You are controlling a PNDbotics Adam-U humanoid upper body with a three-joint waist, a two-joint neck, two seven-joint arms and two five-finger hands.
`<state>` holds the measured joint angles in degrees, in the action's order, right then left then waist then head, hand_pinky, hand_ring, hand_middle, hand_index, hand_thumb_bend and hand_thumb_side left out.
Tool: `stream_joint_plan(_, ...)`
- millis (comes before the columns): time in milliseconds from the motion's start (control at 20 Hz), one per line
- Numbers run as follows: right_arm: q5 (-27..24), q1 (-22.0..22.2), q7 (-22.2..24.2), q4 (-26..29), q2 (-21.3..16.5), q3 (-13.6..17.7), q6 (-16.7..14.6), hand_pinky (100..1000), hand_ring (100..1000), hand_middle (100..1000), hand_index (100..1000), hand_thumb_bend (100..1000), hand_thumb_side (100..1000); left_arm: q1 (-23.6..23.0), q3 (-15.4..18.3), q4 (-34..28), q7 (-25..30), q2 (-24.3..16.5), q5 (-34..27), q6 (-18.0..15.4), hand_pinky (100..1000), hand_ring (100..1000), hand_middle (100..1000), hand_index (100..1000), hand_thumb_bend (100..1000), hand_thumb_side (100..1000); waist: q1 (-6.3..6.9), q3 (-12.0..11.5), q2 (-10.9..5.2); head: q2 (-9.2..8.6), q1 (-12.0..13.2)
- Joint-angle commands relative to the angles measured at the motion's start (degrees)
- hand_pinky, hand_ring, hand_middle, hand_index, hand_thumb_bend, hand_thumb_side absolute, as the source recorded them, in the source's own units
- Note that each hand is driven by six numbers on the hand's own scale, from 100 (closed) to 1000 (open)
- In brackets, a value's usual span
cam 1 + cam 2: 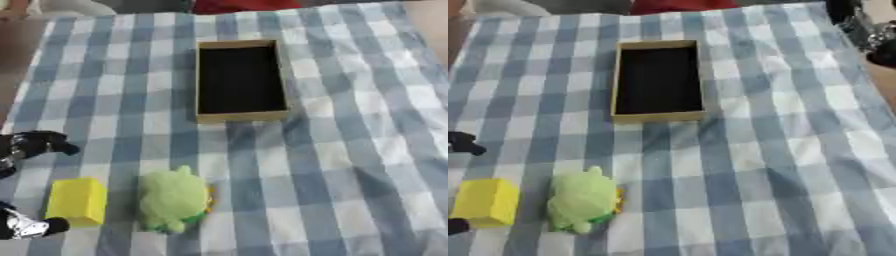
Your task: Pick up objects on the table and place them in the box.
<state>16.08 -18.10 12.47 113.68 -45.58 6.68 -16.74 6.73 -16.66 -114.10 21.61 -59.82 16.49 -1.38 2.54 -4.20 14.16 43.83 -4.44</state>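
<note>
Yellow block (77, 201) sits between left hand's (35, 144) spread fingers.

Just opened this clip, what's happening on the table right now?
Nothing is being held yet. The left robot hand sits at the left edge, its fingers on either side of a yellow block without closing on it. A green plush toy lies right beside the block. The open cardboard box stands farther back on the checked tablecloth, with nothing visible inside. The right arm shows only in the upper right corner.
</note>
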Motion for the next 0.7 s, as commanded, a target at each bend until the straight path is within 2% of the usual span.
stream_joint_plan(50, 0.0, -0.5, 0.1, 0.9, -0.8, 0.4, 0.0, 588, 740, 706, 785, 100, 970, 1.0, -0.3, -0.5, 0.9, -0.5, -1.1, 1.8, 969, 964, 784, 904, 613, 449, -0.07, 0.2, -0.78, 0.29, 0.3)
stream_joint_plan(250, -0.1, -0.5, 0.3, 0.9, -0.6, 0.4, 0.0, 587, 739, 704, 784, 100, 971, 1.7, -1.3, -0.5, 2.0, 0.1, -1.3, 3.6, 960, 946, 753, 898, 615, 457, -0.06, 0.4, -0.75, 0.29, 0.4)
stream_joint_plan(700, -0.4, -0.6, 0.5, 0.9, -0.3, 0.3, -0.1, 584, 736, 700, 781, 100, 970, 2.3, -2.9, -0.5, 5.1, 0.8, 0.0, 6.4, 958, 940, 744, 892, 633, 469, -0.06, 0.6, -0.74, 0.29, 0.7)
